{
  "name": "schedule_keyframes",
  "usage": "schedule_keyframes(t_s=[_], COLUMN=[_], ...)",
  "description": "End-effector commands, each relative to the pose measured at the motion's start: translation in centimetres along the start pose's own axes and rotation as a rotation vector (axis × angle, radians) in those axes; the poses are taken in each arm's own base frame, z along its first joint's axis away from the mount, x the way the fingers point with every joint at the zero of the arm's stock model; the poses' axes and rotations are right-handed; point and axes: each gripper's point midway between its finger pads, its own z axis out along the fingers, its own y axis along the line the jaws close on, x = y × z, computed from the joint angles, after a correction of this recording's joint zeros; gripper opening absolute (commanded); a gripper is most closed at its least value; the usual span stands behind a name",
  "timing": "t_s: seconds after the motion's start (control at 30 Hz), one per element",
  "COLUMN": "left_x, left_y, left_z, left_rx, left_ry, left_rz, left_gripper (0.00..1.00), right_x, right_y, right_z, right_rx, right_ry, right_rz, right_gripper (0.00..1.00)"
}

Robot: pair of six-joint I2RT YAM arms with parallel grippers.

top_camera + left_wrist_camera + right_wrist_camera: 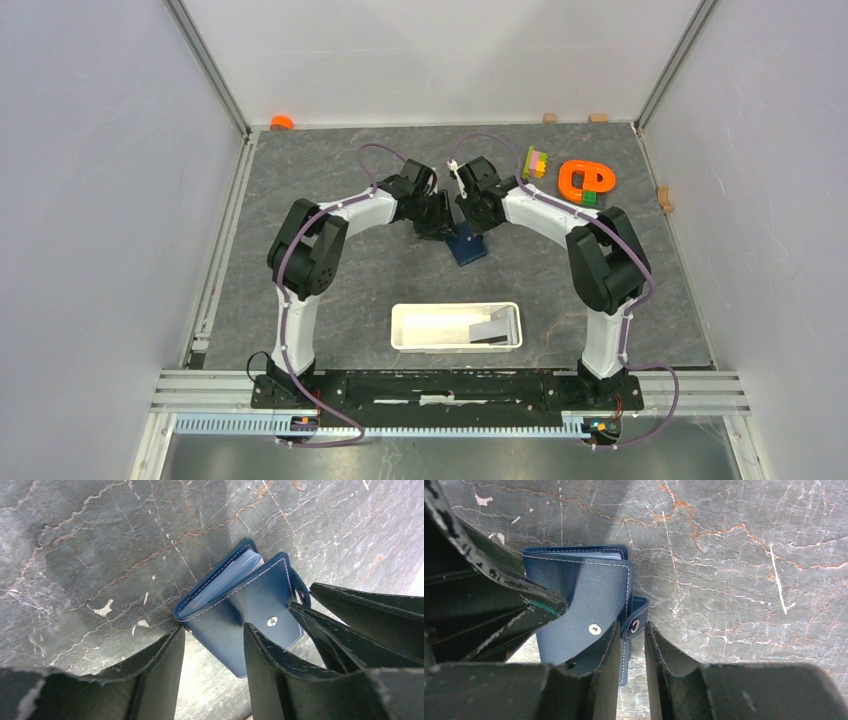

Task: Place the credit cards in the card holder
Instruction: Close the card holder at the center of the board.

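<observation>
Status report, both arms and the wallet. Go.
Both grippers at the card holder, jaws open, right gripper straddling its snap tab. Left gripper alongside. Cards in the white tray.

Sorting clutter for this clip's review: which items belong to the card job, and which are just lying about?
Job:
card holder
credit cards in white tray
left claw
right claw

Lying about:
orange rings
block stack
orange cap

walls [90,200]: plain white, at 9, 12, 3 o'clock | tabletop [330,190]: grey veined stone | rail [700,385]: aluminium, 6 o'clock | light: even
</observation>
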Motion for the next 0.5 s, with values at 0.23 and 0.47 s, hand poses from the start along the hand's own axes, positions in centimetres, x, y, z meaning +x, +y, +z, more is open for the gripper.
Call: schedule_keyframes(t_s=[0.23,0.47], left_x=[1.86,1.27], left_y=[4.69,4.42], left_z=[2.31,2.49], left_rx=[-0.159,-0.153], left_ry=[0.046,0.032], left_rz=[0.037,0.050], left_gripper=[0.47,0.47], right_x=[-2.28,-2.26], right_y=[-0.95,-0.85], right_z=[-1.94,-2.20], right_rx=[0.027,0.019], right_ry=[-0.117,-0.119], right_rz=[0.046,0.051], right_gripper=[0.25,0.00])
